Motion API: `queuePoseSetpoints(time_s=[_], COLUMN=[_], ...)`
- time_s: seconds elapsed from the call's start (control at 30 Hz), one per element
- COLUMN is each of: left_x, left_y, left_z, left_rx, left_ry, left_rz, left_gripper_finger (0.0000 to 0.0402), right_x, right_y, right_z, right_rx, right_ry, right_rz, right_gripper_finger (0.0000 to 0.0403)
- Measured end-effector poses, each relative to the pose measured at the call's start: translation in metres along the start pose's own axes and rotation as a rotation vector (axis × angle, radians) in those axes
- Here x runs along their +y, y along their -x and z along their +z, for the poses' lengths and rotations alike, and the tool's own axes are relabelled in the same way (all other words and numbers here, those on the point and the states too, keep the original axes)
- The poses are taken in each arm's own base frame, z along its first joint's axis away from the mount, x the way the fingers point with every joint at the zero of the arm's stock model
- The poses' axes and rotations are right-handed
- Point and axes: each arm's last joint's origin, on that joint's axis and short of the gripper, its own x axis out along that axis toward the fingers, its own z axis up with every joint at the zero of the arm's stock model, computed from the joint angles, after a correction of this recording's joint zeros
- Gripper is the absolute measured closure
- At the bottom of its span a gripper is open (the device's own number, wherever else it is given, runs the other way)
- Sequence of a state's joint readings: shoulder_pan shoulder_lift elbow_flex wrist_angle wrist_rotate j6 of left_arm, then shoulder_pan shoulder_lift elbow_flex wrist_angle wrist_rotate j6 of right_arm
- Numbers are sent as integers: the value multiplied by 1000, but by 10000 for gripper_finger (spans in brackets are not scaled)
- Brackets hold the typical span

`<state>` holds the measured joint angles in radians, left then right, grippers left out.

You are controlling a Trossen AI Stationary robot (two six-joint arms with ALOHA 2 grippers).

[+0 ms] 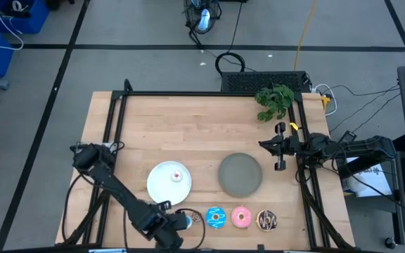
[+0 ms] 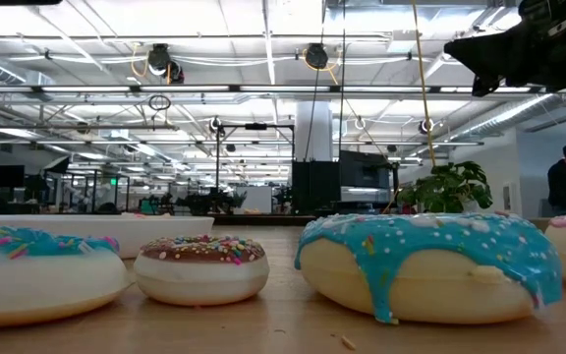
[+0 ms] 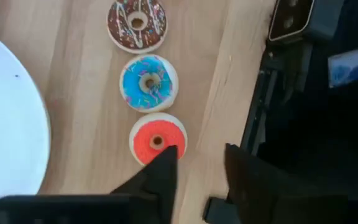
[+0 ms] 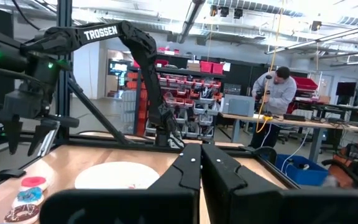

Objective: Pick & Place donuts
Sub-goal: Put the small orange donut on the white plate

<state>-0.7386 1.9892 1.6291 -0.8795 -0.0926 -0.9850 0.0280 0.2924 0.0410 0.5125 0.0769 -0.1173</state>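
**Left claw open over the row of donuts; right arm waits, fingers together**

Along the near edge of the pale wooden table [image 1: 188, 126] lie three larger ring-shaped donuts in a line: a blue donut [image 1: 215, 218] with glossy icing and coloured sprinkles, a pink donut [image 1: 241, 217] with smooth icing, and a dark brown donut [image 1: 266, 221] crossed by pale drizzle. In the left wrist view another, smaller one shows coral-red, with a cream rim and a small centre hole.

The left gripper [image 1: 181, 223] hangs just beside the blue donut, at the end of the row near the table's front edge. Its two dark, wedge-shaped fingers [image 3: 160, 177] stand apart, holding nothing; one fingertip overlaps the rim of the coral-red donut in the wrist picture, though contact cannot be judged.

A smooth white round plate [image 1: 169, 181] sits just behind the left gripper, with a small white donut with a red centre [image 1: 176, 176] on it. Beside it lies a matte grey round plate [image 1: 240, 174], bare.

The right gripper [image 1: 280, 147] rests near the table's right side, by a leafy green plant [image 1: 274, 100]; its fingers [image 4: 185, 171] are pressed together, empty.
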Motion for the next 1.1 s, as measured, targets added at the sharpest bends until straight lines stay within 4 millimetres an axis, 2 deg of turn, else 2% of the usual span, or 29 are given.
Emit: queuePoseSetpoints(time_s=[0.27,0.4,0.57,0.7,0.9,1.1], left_x=[-4,-2,1,4,4,8], left_y=[-3,-2,-3,-4,-21,-36], left_z=[-7,-4,0,4,4,1], left_rx=[-17,-14,-4,10,41,85], left_ry=[-27,-48,-38,-58,-135,-144], left_rz=[24,22,20,13,30,91], left_gripper_finger=[121,79,70,79,100,93], right_x=[0,0,0,0,0,0], right_y=[0,0,0,0,0,0], right_z=[1,1,1,1,1,1], right_rx=[-8,-10,-8,-8,-9,-11], right_ry=[-34,-35,-35,-30,-28,-28], right_rz=[-1,-1,-1,-1,-1,-1], right_gripper_finger=[403,403,403,403,403,403])
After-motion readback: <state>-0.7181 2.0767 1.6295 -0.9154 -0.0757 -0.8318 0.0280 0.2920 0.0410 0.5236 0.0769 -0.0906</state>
